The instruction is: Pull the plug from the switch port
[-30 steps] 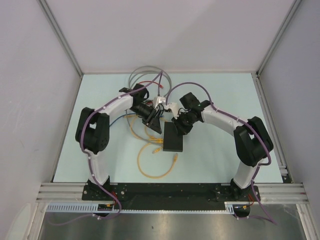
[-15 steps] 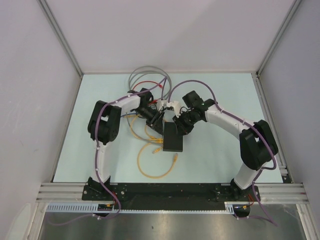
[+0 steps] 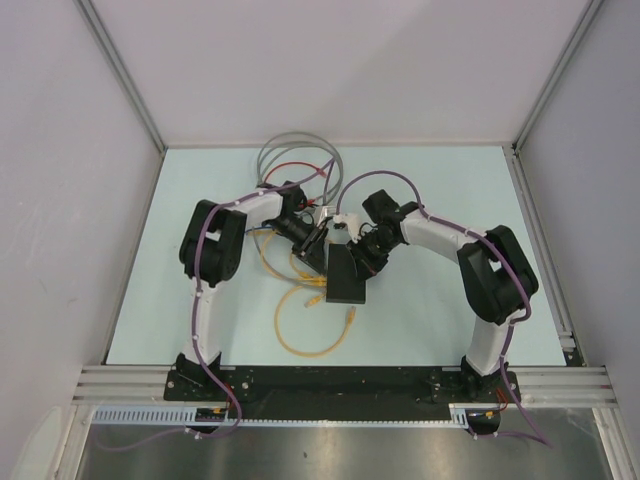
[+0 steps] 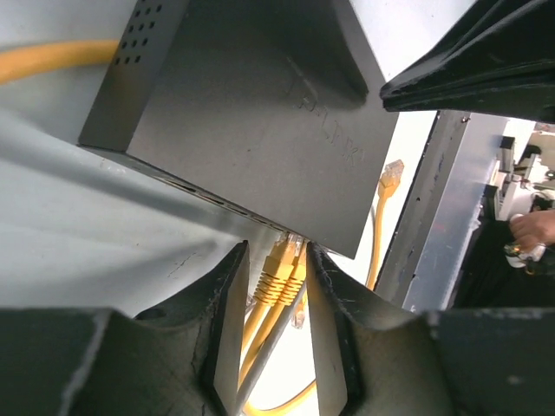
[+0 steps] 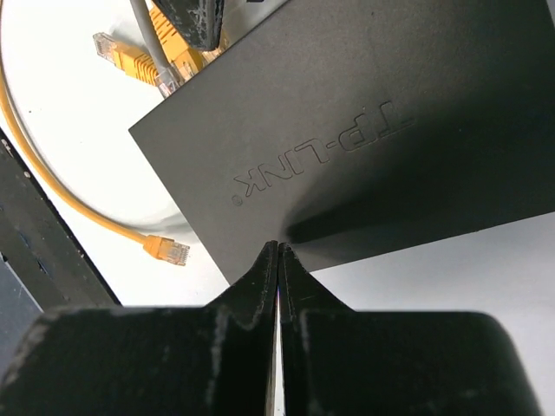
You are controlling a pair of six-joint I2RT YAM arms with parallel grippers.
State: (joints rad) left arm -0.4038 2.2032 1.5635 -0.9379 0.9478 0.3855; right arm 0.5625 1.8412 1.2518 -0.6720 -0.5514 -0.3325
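The flat black switch (image 3: pixel 347 282) lies mid-table; it fills the left wrist view (image 4: pixel 260 113) and the right wrist view (image 5: pixel 364 113). Two yellow plugs (image 4: pixel 279 270) sit side by side in ports on its edge, with a grey cable beside them. My left gripper (image 4: pixel 277 257) (image 3: pixel 319 243) is open and straddles these plugs; the right finger touches them and a small gap shows at the left finger. My right gripper (image 5: pixel 278 249) (image 3: pixel 361 254) is shut and empty, its tips resting on the switch's top near one edge.
Yellow cable loops (image 3: pixel 300 335) with loose plugs (image 5: pixel 166 250) lie in front and left of the switch. Grey and red cable loops (image 3: pixel 292 152) lie at the back. A white part (image 3: pixel 343 217) sits between the two wrists. Walls enclose the table.
My left gripper has moved down to the switch's port edge, its elbow swinging inward. My right gripper has shifted slightly toward the front over the switch. The switch has stayed in place.
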